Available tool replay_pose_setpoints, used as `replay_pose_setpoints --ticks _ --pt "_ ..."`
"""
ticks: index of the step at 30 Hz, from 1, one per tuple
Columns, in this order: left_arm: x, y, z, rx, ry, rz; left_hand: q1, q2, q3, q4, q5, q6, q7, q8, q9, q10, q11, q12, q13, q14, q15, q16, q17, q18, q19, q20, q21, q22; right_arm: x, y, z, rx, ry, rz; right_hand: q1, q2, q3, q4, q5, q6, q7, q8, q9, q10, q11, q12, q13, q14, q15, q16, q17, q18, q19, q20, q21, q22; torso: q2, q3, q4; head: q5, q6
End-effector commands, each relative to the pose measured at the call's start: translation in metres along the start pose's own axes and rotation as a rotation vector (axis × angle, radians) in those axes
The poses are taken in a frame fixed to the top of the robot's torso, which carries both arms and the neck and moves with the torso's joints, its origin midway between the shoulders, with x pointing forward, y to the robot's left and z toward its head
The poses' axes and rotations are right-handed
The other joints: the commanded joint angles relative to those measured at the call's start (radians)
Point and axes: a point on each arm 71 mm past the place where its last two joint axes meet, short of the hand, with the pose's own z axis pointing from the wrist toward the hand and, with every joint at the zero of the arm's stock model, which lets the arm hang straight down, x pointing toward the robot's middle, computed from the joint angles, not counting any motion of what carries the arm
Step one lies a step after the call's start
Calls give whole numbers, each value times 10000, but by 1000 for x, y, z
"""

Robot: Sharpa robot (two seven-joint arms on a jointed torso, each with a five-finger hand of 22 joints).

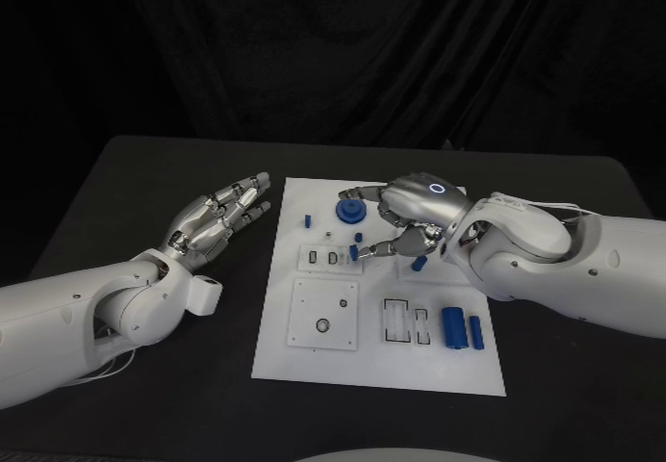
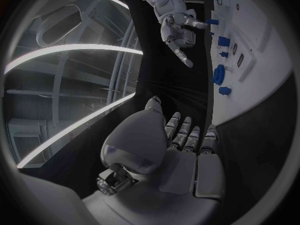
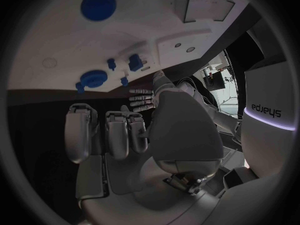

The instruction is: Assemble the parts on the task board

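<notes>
The white task board (image 1: 374, 361) lies in the middle of the black table. My right hand (image 1: 405, 214) hovers over its far part and has its thumb tip at a small blue peg (image 1: 372, 250); the left wrist view shows that right hand (image 2: 175, 22) with the blue peg (image 2: 211, 21) at its thumb tip. A round blue part (image 1: 352, 210) stands just beside that hand. My left hand (image 1: 219, 219) lies left of the board with its fingers stretched and apart, holding nothing.
Two blue cylinders (image 1: 462, 329) lie at the board's near right, beside empty slots (image 1: 405, 320). A raised white square plate (image 1: 323, 313) sits at the near left. Small blue pieces (image 1: 308, 220) stand near the far left edge. Bare black table surrounds the board.
</notes>
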Motion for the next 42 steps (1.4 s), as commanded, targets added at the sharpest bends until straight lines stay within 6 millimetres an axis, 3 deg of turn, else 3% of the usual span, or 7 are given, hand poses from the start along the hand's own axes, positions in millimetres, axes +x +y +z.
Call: replay_pose_setpoints --ticks 1,11,18,25,29,34,42 --pt "1 -16 1 2036 -268 285 -151 133 -49 -7 -111 234 31 53 27 196 38 269 29 213 43 227 52 206 222 86 243 104 -25 1 -4 -721 -2016 530 -191 31 0 -1 -65 199 -15 87 34 1060 -91 27 2628 1005 -64 89 2435 52 351 -61 98 2062 -16 16 -8 94 175" --pt "-6 -46 26 2366 -1028 574 -301 227 -176 -17 -204 1098 494 141 102 1362 574 2126 213 1489 466 1672 316 172 1284 326 1110 438 -55 -28 -27 -850 -3788 204 282 1013 760 -120 4 2149 -32 664 340 1060 -103 27 2628 1043 -64 213 2584 -60 574 -62 542 2265 -211 92 26 361 578" --pt "-2 -62 54 1688 -946 1207 -173 269 -146 -10 72 2549 1129 415 208 3692 1285 3576 481 5148 1046 5296 1004 -306 5204 398 3891 1552 -56 -54 -33 -10 -3731 437 849 1542 1009 -306 868 2461 106 747 236 1060 4 27 2628 1048 20 227 2601 -62 579 8 547 2291 -517 254 -5 538 571" --pt "5 -56 81 782 226 3602 212 196 408 -47 627 3787 1383 723 303 6040 91 5441 1675 7471 -108 8862 2468 230 7839 -177 5988 2559 -46 -74 -37 643 -3339 440 1015 1674 1059 -391 1037 2638 160 802 204 1060 46 27 2628 1046 55 222 2595 -62 581 42 548 2296 -775 403 -24 617 435" --pt "9 -48 94 181 927 4524 -181 146 151 -79 461 4419 1193 1411 323 6797 -370 7474 3906 8087 -733 12032 4327 101 8764 -713 8233 4009 -38 -81 -39 879 -3120 469 1046 1686 1064 -410 1054 2674 168 813 200 1060 51 27 2628 1046 59 222 2595 -61 579 47 544 2296 -855 461 -25 646 333" --pt "18 -30 104 -1816 1839 4538 -1999 317 432 23 -454 5398 702 2478 682 13194 -938 11786 13179 14396 -1208 15167 13855 -187 10605 -1291 11591 7728 -30 -86 -40 1094 -2875 545 1064 1694 1068 -422 1074 2686 176 814 195 1060 55 27 2628 1044 62 216 2587 -61 581 50 546 2297 -1041 630 -47 610 200" --pt "43 -11 102 -4332 2732 6710 -1530 105 140 -20 -754 5420 570 3048 1044 14519 -1049 12410 15268 15420 -1329 15332 15567 -521 11768 -1394 13250 10256 -26 -90 -42 1374 -2620 614 1076 1685 1060 -435 1099 2666 193 797 180 1060 65 27 2628 1041 68 204 2573 -53 566 54 514 2286 -1184 796 -70 514 -37"
